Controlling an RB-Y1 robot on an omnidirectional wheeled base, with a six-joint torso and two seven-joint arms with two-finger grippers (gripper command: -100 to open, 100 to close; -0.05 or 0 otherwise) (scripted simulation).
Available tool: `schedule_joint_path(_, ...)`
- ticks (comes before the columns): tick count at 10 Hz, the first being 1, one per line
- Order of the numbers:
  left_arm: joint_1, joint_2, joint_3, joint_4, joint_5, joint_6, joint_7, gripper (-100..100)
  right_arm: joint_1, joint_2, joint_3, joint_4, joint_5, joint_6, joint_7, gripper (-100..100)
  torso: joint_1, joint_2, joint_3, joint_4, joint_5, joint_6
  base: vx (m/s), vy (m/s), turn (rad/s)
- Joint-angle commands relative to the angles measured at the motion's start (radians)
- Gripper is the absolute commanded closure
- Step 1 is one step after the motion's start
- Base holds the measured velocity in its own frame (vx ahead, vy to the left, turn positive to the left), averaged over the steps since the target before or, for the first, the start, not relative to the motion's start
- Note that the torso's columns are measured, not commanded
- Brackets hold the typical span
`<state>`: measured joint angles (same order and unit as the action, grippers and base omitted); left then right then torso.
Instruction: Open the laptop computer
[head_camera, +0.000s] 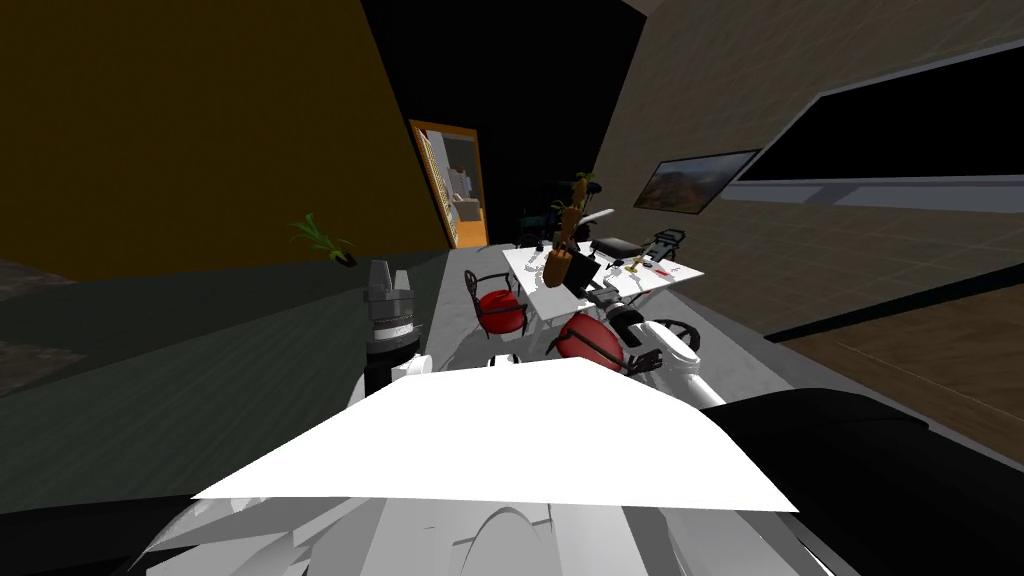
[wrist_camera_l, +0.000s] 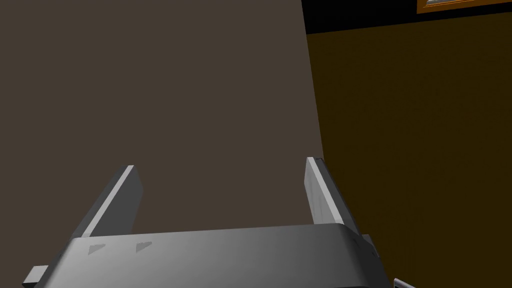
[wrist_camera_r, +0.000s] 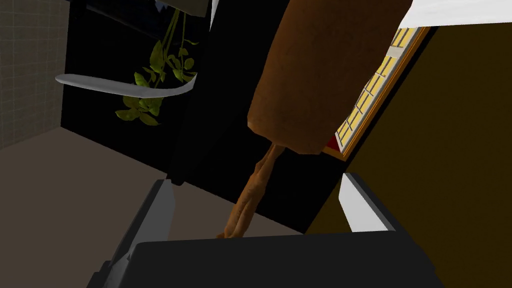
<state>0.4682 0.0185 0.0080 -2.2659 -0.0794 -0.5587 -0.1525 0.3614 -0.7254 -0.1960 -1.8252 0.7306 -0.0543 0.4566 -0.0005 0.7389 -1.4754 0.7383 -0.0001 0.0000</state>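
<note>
Right gripper (wrist_camera_r: 255, 182) is spread, holding nothing. A brown pot (wrist_camera_r: 320, 75) sits just past its fingertips, stem between them. The laptop (head_camera: 615, 246) looks flat and shut on the table (head_camera: 528, 275), beyond the pot and off to one side of the fingers. I'd steer round the pot and catch the lid's front edge. Left gripper (wrist_camera_l: 220, 165) is spread too, facing the ceiling. Red chairs (head_camera: 500, 305) crowd the table.
</note>
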Motion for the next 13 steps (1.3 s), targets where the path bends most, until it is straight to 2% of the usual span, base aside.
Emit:
schedule_joint_path(1,0.000,0.000,0.000,0.000,0.000,0.000,0.000,0,-0.018,-0.056,-0.008,0.041,0.054,0.048,0.026,-100,0.000,-0.001,-0.001,0.000,0.000,0.000,0.053,0.018,0.072)
schedule_joint_path(6,0.000,0.000,0.000,0.000,0.000,0.000,0.000,0,-0.041,-0.158,-0.027,0.100,0.142,0.124,0.067,-100,0.000,-0.001,0.000,0.000,0.000,0.000,0.056,0.018,0.071)
schedule_joint_path(7,0.000,0.000,0.000,0.000,0.000,0.000,0.000,0,-0.046,-0.138,-0.016,0.094,0.135,0.121,0.064,-100,0.000,0.000,0.000,0.000,0.000,0.000,0.022,0.003,0.018)
schedule_joint_path(8,0.000,0.000,0.000,0.000,0.000,0.000,0.000,0,-0.047,-0.139,-0.017,0.097,0.138,0.121,0.067,-100,0.000,0.001,0.001,0.000,0.000,0.000,0.006,0.001,-0.002)
schedule_joint_path(9,0.000,0.000,0.000,0.000,0.000,0.000,0.000,0,-0.047,-0.139,-0.016,0.096,0.138,0.121,0.067,100,0.000,0.001,0.001,0.000,0.000,0.000,0.000,0.000,0.000)
schedule_joint_path(13,0.000,0.000,0.000,0.000,0.000,0.000,0.000,0,-0.040,-0.238,-0.001,0.151,0.014,0.103,-0.048,100,-0.004,-0.005,-0.003,-0.003,-0.002,0.000,-0.006,-0.032,0.034)
